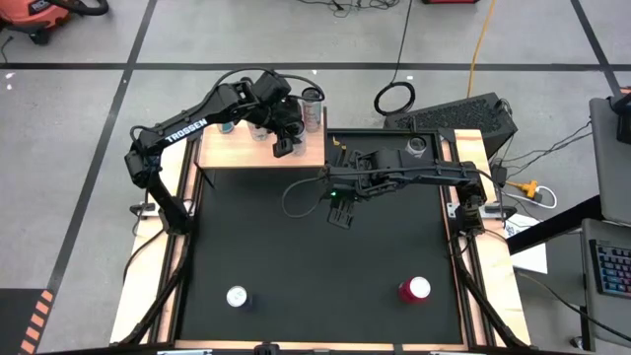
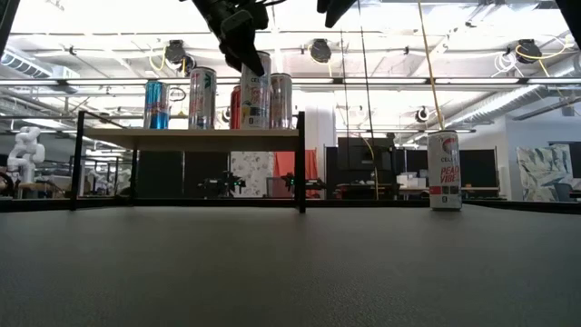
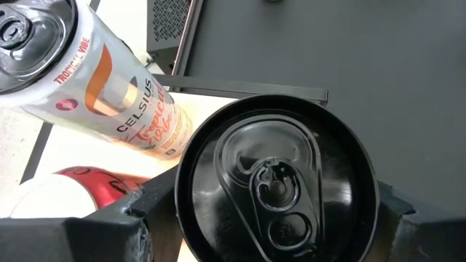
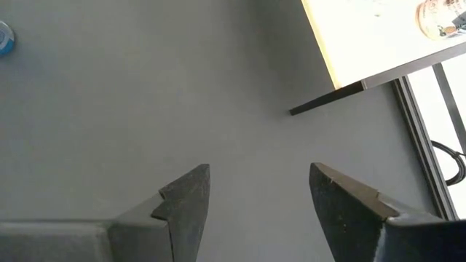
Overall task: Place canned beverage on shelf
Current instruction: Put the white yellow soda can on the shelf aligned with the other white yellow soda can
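The shelf stands at the table's far left and carries several upright cans, among them a white Celsius can and a red one. My left gripper is over the shelf's near right corner, shut on a black-topped can, which also shows in the low view. My right gripper hangs open above the middle of the black table top, with nothing between its fingers. My left gripper pinches the can's upper wall just under the rim between its two fingers, one on each opposite side. The fingers slant down from above. The can is upright, and its base is level with the shelf board among the other cans.
A silver-topped can and a red can stand near the table's front edge. Another can stands at the far right. Pale wooden rails line the table's sides. Bare black table top lies between.
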Robot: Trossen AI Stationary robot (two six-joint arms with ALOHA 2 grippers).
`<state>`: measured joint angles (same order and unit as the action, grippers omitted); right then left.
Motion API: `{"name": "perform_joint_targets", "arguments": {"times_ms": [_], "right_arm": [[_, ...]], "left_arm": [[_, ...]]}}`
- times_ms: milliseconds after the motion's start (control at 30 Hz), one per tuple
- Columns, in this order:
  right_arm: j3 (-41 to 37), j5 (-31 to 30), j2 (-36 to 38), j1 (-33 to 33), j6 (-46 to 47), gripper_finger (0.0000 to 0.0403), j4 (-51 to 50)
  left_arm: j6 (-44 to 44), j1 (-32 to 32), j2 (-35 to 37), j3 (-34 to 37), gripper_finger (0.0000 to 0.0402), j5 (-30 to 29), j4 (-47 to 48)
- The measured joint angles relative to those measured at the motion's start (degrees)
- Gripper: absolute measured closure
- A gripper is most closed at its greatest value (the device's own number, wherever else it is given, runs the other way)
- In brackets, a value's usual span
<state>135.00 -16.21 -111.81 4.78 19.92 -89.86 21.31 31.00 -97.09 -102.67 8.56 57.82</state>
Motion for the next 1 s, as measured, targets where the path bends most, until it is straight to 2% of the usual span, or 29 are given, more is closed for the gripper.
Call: {"name": "perform_joint_targets", "arguments": {"times_ms": [1000], "right_arm": [[0.0, -0.04, -0.02, 0.0, -0.98, 0.0186, 20.52]], "left_arm": [[-0.23, 0.0, -0.04, 0.04, 0.0124, 0.07, 0.09]]}}
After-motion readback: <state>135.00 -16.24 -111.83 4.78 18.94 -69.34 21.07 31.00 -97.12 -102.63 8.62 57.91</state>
